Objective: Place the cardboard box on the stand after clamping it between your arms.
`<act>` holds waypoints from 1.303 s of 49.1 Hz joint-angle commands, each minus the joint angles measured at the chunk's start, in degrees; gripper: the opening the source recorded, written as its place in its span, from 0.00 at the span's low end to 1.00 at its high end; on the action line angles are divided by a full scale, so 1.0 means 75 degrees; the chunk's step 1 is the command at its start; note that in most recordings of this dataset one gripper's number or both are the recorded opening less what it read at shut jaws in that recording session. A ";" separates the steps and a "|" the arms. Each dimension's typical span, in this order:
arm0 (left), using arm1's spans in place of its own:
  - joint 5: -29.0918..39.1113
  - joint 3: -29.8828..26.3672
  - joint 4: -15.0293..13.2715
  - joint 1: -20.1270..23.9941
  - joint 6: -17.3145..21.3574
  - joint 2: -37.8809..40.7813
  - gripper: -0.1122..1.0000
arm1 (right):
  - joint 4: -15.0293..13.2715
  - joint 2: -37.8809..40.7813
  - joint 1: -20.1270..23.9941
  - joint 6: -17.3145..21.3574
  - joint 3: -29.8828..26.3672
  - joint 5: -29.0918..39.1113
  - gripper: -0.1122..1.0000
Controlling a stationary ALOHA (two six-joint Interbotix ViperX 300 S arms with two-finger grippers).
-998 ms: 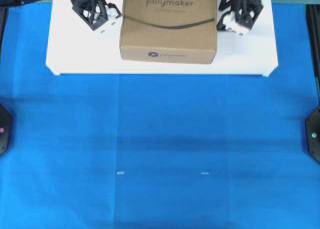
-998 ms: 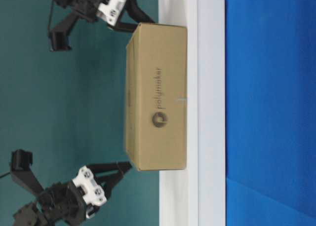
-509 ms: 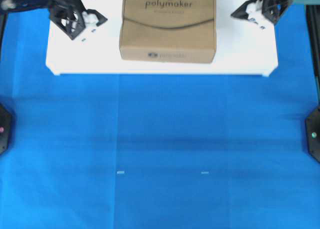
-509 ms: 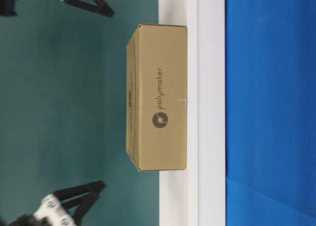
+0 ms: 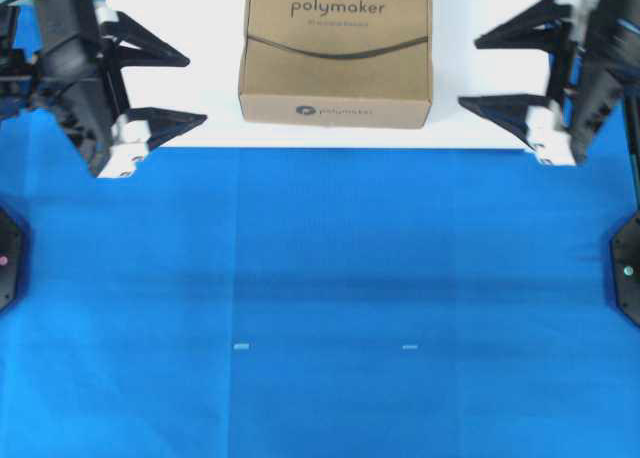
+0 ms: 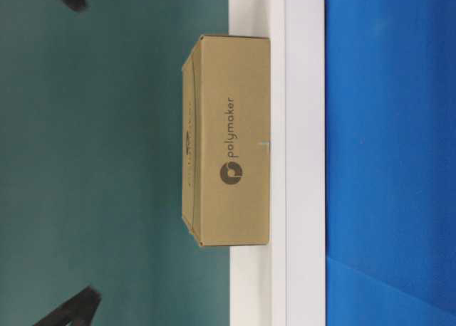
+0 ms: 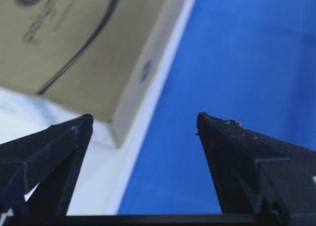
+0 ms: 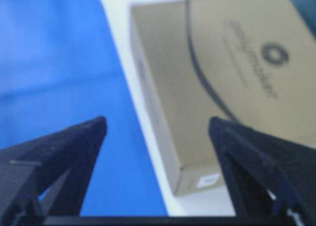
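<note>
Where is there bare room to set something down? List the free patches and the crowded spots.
Free: the blue cloth in front of the stand, and the white strips between the cardboard box and each gripper. Crowded: the stand's outer ends, where the open left gripper and right gripper hang.

The square brown cardboard box looks like matt, slightly fibrous paperboard, its dark logo and curved line printed flat with no sheen. Under it, the wide white rectangular stand has a smooth, even top with a faint satin look. Around the stand, the blue cloth on the table is matt and soft, showing faint fold creases. The left tool and the right tool look like matt black plastic with white plastic parts.
</note>
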 commanded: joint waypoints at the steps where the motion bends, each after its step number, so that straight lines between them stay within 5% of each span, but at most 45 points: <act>1: -0.0328 0.0047 -0.0012 -0.0047 -0.0070 -0.0352 0.85 | 0.0047 -0.0492 0.0316 0.0117 0.0199 -0.0270 0.97; 23: -0.0480 0.1113 -0.0012 -0.1336 -0.0422 -0.1957 0.85 | 0.0047 -0.2039 0.1875 0.1137 0.1113 -0.0281 0.97; 35: -0.0469 0.1488 -0.0012 -0.1629 -0.0434 -0.2707 0.85 | 0.0035 -0.2754 0.1934 0.1605 0.1559 -0.0457 0.97; 64: -0.0469 0.2238 -0.0012 -0.1629 -0.0973 -0.3469 0.85 | 0.0035 -0.3539 0.1934 0.1664 0.2086 0.0000 0.97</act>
